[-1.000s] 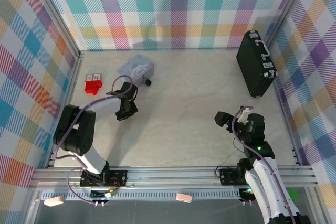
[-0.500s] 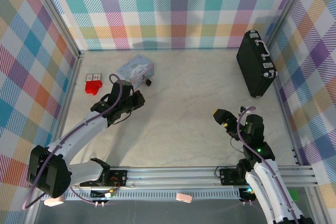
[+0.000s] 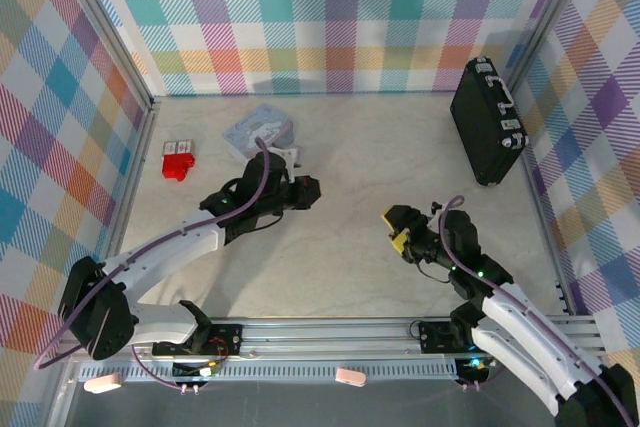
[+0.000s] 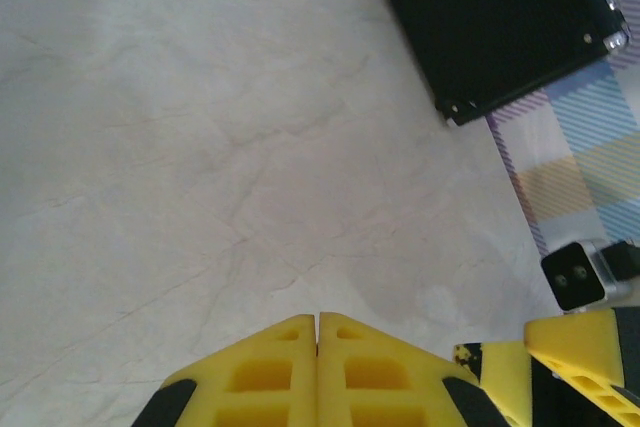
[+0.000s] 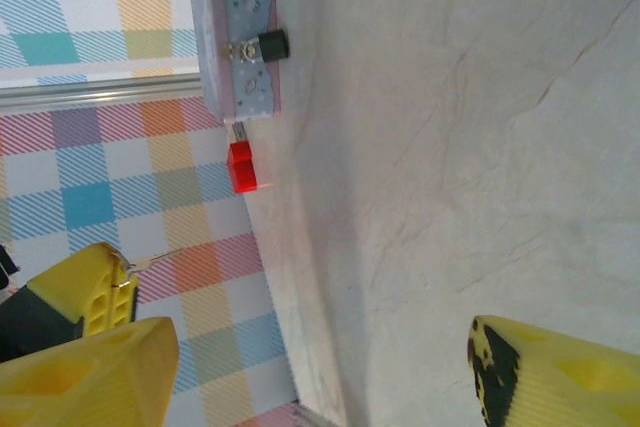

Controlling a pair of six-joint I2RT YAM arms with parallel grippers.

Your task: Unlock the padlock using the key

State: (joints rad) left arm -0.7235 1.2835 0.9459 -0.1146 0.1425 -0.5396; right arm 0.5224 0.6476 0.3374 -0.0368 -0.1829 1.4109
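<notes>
Where the plaid wall [image 3: 60, 127] drops to the pale, veined tabletop [image 3: 350, 147] at the left of the overhead view, a silvery frame rail [image 3: 125, 202] runs along the seam. A small red block [image 3: 178, 162] lies close to that rail. Just right of it sits the pale blue-grey tin [image 3: 258, 133], near the back of the table. In the right wrist view the padlock [image 5: 265, 45] hangs on the tin's side at the upper left, its tiny black body touching the metal face. Overhead I cannot pick it out.

Toward the middle, the left gripper [image 3: 308, 190] reaches over bare tabletop. In its own camera its yellow jaws are pressed together with nothing visible between them. Further right, the right gripper [image 3: 400, 227] hangs over bare tabletop with its jaws wide apart and nothing in the gap. At the upper right a large black briefcase [image 3: 487, 119] stands on edge against the plaid right wall [image 3: 590, 147]. Another frame rail [image 3: 330, 332] crosses the bottom.
</notes>
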